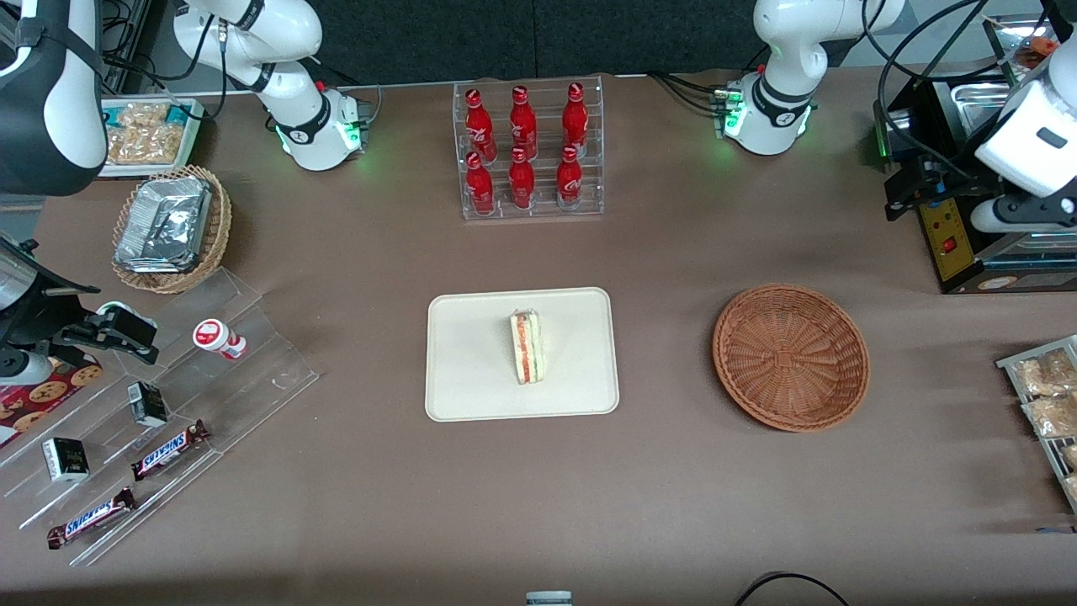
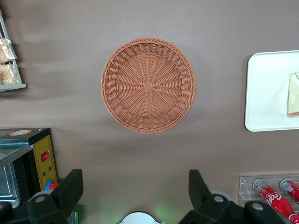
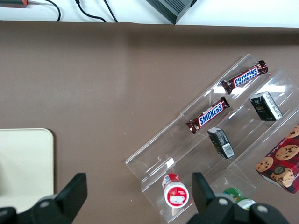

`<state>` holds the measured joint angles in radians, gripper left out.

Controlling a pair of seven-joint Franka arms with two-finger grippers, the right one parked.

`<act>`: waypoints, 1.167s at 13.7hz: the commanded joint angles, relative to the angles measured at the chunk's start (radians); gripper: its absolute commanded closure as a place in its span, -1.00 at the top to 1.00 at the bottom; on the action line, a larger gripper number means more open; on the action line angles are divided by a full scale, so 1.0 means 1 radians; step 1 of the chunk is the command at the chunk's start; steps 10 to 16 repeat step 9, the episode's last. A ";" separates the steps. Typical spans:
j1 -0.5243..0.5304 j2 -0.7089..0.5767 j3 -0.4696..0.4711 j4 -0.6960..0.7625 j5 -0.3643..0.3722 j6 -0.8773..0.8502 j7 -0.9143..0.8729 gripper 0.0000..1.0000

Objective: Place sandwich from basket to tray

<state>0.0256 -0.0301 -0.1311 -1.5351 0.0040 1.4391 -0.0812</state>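
The sandwich (image 1: 527, 347) lies on the cream tray (image 1: 471, 370) in the middle of the table, its red, orange and green filling edge facing up. The reddish-brown round basket (image 1: 791, 358) stands beside the tray toward the working arm's end, with nothing in it. My gripper (image 1: 1022, 210) hangs high above the table, farther from the front camera than the basket and well apart from it. The left wrist view looks down on the basket (image 2: 148, 85), a corner of the tray (image 2: 268, 93) and part of the sandwich (image 2: 294, 94). My gripper (image 2: 135, 186) is open and holds nothing.
A clear rack of red bottles (image 1: 528, 151) stands farther from the front camera than the tray. A black machine (image 1: 951, 227) and a rack of snack packets (image 1: 1043, 404) sit at the working arm's end. A tan foil-packet basket (image 1: 172, 227) and stepped acrylic racks (image 1: 168, 396) lie toward the parked arm's end.
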 commanded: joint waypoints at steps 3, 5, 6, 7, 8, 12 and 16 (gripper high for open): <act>-0.052 0.019 0.053 0.010 0.013 -0.003 0.011 1.00; -0.052 0.019 0.053 0.010 0.013 -0.006 0.011 1.00; -0.052 0.018 0.053 0.010 0.013 -0.008 0.012 1.00; -0.049 0.018 0.054 0.010 0.014 -0.008 0.012 1.00; -0.047 0.016 0.056 0.010 0.014 -0.009 0.012 1.00; -0.047 0.016 0.056 0.010 0.014 -0.009 0.012 1.00; -0.047 0.016 0.056 0.010 0.014 -0.009 0.012 1.00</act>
